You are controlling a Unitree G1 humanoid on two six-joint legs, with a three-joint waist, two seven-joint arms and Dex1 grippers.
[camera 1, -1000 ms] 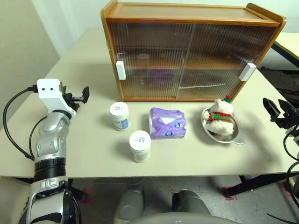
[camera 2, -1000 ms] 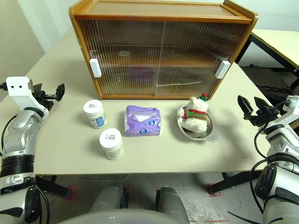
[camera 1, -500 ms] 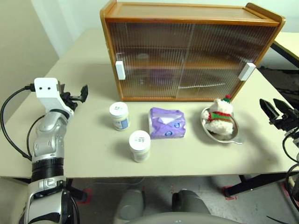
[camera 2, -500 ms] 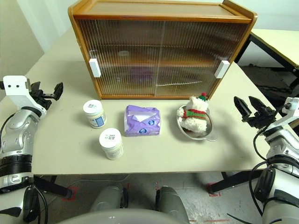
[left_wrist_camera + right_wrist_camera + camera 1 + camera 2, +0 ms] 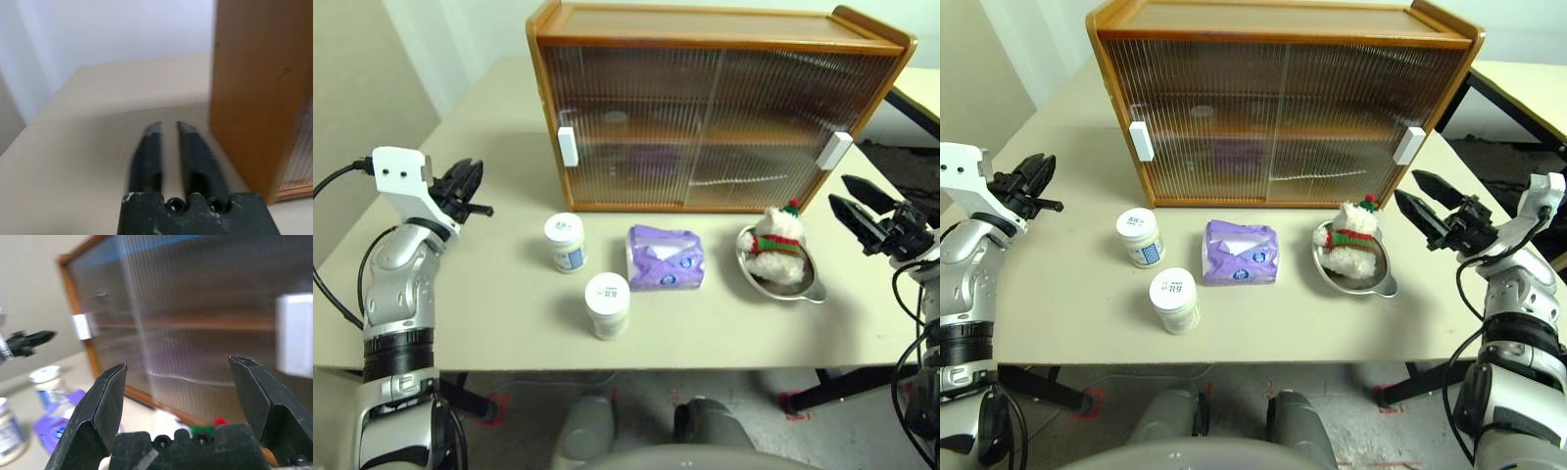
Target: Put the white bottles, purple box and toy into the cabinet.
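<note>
Beige table (image 5: 489, 294) against seemingly pale walls bears the closed cabinet (image 5: 715, 108).

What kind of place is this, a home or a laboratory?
Probably a test room or lab, not a home: a plain beige table bears only a small wooden cabinet and a few staged items, red tape marks are on the floor, and a second table stands nearby.

A beige table (image 5: 489, 294) carries the cabinet (image 5: 715, 103) at its back part. In front of the cabinet stand two white bottles (image 5: 565, 242) (image 5: 607, 305), the purple box (image 5: 664, 258) and a metal bowl (image 5: 808, 287) with the toy (image 5: 775, 245) inside.
</note>
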